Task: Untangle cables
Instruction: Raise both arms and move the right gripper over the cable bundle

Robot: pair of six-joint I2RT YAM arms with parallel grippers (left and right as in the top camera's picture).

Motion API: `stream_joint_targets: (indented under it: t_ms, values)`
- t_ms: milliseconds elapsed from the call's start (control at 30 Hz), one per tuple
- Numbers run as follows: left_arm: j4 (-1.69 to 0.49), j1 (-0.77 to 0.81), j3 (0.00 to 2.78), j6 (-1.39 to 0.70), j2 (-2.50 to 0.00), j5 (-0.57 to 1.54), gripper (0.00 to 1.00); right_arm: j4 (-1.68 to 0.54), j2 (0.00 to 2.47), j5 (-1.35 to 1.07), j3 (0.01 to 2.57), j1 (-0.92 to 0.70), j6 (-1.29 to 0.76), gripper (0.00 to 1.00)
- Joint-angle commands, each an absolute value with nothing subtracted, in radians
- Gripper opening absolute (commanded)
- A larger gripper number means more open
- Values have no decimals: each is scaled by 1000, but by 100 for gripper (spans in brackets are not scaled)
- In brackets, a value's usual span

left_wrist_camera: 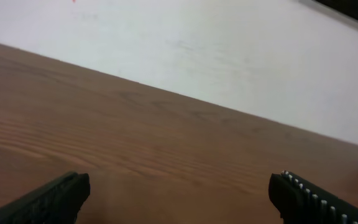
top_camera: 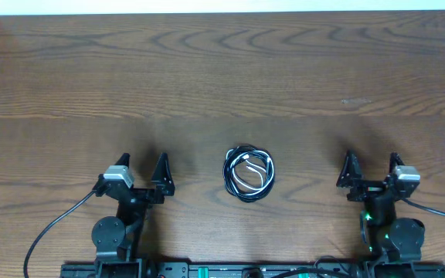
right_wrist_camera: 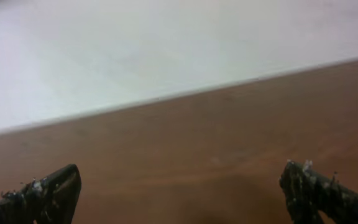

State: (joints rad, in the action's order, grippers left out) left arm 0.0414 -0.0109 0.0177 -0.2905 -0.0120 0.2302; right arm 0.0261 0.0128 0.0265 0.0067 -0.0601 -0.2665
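The left gripper point(top_camera: 142, 164) sits with its jaws spread wide and nothing between them. The right gripper point(top_camera: 371, 164) is spread and empty as well. Both hang well above the bare wooden table point(top_camera: 207, 69).

The cables point(top_camera: 249, 173) lie between the two grippers, about level with their fingers. They are well off to the left gripper's right and the right gripper's left, and they touch neither. They form one small coil, with black loops on the outside and a white cord wound inside. Neither wrist camera shows them.

The step in hand looks like the first reach. It would go best if one gripper pins an outer black loop while the other picks a plug end or the white strand and draws it sideways slowly, so the coil loosens rather than tightens.

No container is in view.
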Motion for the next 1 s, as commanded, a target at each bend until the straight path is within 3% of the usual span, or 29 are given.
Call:
stream_joint_targets:
  t_ms: [0, 200, 600, 967]
  values:
    - [43, -8, 75, -361, -17, 282, 98, 109, 7, -136, 6, -52, -348, 99]
    - [-81, -7, 265, -361, -101, 289, 98, 316, 8, -284, 14, -52, -358, 99]
    - [-261, -7, 754, -362, -406, 439, 98, 591, 14, -310, 38, -53, -681, 99]
    - [-187, -7, 820, -391, -402, 641, 98, 550, 24, -449, 40, -54, -730, 99]
